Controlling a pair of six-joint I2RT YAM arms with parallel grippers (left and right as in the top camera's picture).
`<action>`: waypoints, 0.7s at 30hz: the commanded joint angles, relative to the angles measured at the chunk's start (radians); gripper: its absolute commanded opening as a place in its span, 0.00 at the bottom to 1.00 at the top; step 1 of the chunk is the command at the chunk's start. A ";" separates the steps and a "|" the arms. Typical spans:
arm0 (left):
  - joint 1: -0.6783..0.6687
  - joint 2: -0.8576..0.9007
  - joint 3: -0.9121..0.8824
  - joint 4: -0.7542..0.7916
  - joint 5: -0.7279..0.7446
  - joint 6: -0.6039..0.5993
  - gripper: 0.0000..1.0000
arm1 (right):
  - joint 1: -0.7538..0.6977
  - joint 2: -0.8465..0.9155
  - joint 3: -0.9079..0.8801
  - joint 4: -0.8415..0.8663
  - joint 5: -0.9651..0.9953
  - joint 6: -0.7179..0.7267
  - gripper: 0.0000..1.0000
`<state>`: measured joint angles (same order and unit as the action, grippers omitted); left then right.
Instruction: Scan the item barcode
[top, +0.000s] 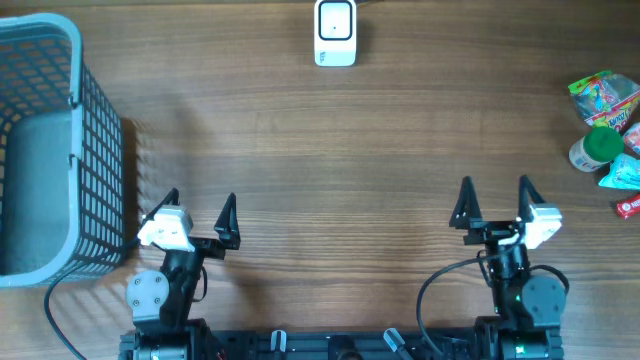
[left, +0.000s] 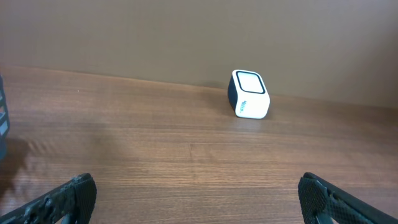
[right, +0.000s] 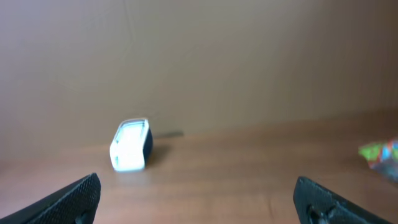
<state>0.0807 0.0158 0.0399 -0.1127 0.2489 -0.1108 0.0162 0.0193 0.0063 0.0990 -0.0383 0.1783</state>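
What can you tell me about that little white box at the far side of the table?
The white box is small with rounded corners and looks like smooth plastic. Its face has a dark-framed window, its sides look darker, and there is small print too tiny to read. It sits alone on the wooden table, near the middle of the far edge, with its windowed face tilted upward. A thin dark cord seems to run off behind it. Nothing else touches it.

A white scanner (top: 335, 32), its dark-framed window facing up, sits at the counter's (top: 350, 150) far edge, midway along. Colourful packets (top: 605, 98) and a green-capped container (top: 596, 148) cluster at its right edge.
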 joint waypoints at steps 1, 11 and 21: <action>0.005 -0.002 -0.008 0.001 -0.006 0.001 1.00 | -0.005 -0.014 -0.001 -0.065 -0.023 -0.005 1.00; 0.005 -0.002 -0.008 0.001 -0.006 0.001 1.00 | -0.005 -0.009 -0.001 -0.098 -0.022 0.041 1.00; 0.005 -0.002 -0.008 0.001 -0.006 0.001 1.00 | -0.005 -0.009 -0.001 -0.098 -0.022 0.041 1.00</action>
<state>0.0807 0.0158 0.0399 -0.1127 0.2489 -0.1108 0.0158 0.0193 0.0063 -0.0006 -0.0452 0.2085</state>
